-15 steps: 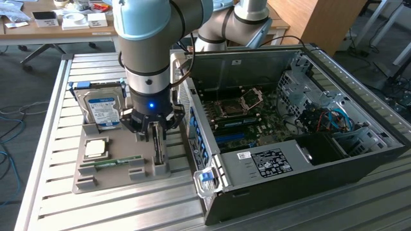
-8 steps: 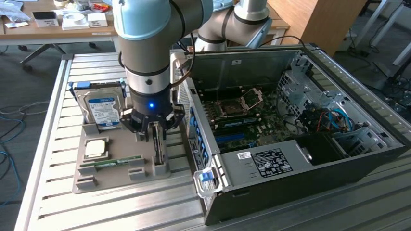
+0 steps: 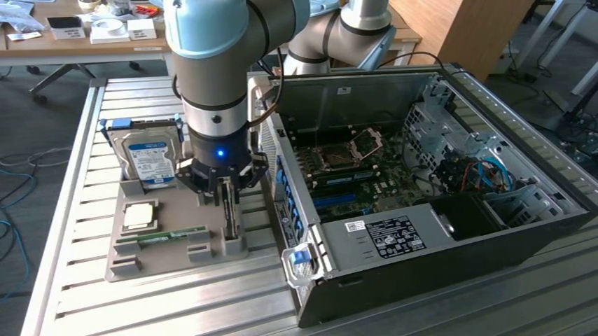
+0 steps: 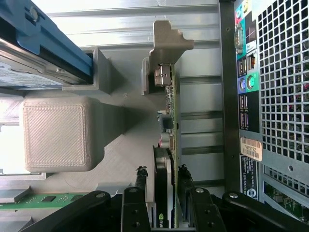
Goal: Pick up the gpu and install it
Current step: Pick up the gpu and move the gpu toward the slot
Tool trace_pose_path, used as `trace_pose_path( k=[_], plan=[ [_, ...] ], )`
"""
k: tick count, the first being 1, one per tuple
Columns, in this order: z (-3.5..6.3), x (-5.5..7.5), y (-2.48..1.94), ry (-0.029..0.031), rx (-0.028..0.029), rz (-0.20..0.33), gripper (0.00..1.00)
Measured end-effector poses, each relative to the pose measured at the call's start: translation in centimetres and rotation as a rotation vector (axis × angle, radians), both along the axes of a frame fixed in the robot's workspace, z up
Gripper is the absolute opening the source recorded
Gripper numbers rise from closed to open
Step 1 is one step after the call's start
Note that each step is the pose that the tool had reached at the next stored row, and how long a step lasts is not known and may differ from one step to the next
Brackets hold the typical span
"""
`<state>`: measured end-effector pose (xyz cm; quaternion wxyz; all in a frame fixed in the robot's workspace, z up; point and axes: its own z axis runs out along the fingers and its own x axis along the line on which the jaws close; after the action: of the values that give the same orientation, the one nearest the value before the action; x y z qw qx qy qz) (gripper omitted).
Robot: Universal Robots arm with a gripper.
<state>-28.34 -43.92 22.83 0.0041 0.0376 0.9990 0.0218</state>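
Gpu (image 4: pixel 170 121) stands inside the claw (image 4: pixel 162 176), seemingly unclamped.

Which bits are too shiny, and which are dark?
Exterior view: the table slats shine pale in daylight; the case is dimmer inside; a blue light glows on the arm. Wrist view: the slats beyond the gpu are washed out white.
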Motion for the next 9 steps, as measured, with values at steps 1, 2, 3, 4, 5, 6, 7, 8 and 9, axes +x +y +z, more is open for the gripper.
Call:
trace_pose_path(
  k=[1, 2, 3, 4, 5, 6, 7, 8, 9],
  plan=[
    [0.0, -0.01, 0.0, -0.0001, 0.0, 0.0, 0.39],
    [0.0, -0.01, 0.0, -0.0001, 0.0001, 0.0, 0.39],
    [-0.01, -0.01, 0.0, -0.0001, 0.0001, 0.0, 0.39],
    [0.0, -0.02, 0.0, -0.0001, 0.0, 0.0, 0.39],
    [0.0, -0.02, 0.0, -0.0001, 0.0, 0.0, 0.39],
    [0.0, -0.02, 0.0, 0.0, 0.0, 0.0, 0.39],
    [0.0, -0.02, 0.0, 0.0, 0.0001, 0.0, 0.39],
    [-0.01, -0.02, 0.0, -0.0001, 0.0001, 0.0, 0.39],
    [0.0, -0.02, 0.0, -0.0001, 0.0, 0.0, 0.39]
  ],
)
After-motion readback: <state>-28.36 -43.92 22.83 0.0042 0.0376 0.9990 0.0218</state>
